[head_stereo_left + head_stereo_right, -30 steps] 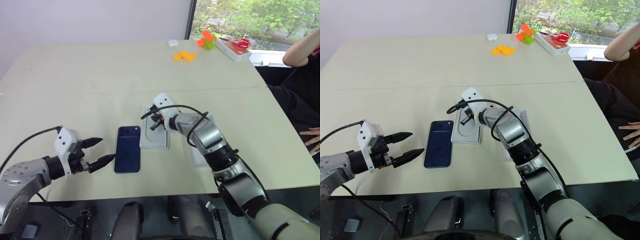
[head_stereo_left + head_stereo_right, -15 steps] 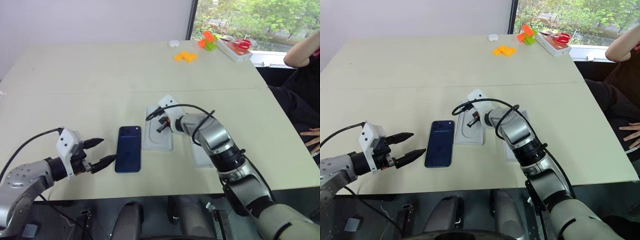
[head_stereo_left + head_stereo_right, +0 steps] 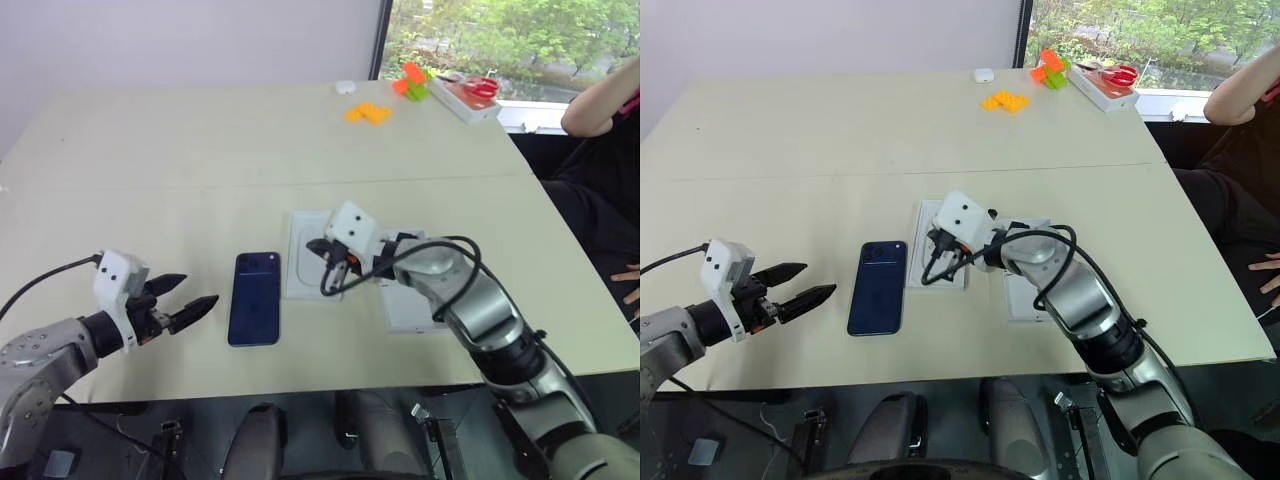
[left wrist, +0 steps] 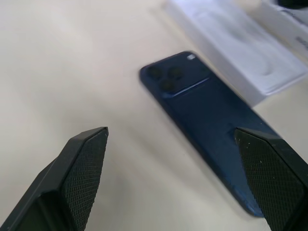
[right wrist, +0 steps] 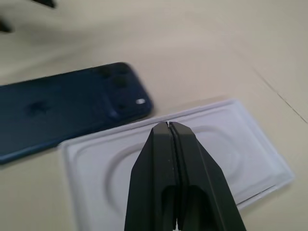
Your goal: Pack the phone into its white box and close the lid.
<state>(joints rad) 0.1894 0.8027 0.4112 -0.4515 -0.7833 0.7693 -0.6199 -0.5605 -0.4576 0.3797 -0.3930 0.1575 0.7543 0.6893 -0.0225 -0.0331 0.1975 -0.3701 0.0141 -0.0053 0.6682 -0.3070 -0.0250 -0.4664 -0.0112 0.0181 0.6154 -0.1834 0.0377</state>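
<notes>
Retreating from the thin white moulded insert [image 3: 312, 266], the right end effector [image 5: 168, 126] stayed pressed together; the left end effector [image 3: 190, 305] waited spread at nine o'clock of the dark navy-blue glossy slab phone [image 3: 254, 298], flat on the table [image 3: 180, 180]: stiff, slippery, best pinched across its long edges

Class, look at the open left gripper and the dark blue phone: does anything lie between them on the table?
No. Only bare table separates the left gripper from the phone; the white moulded insert lies on the phone's far side.
</notes>
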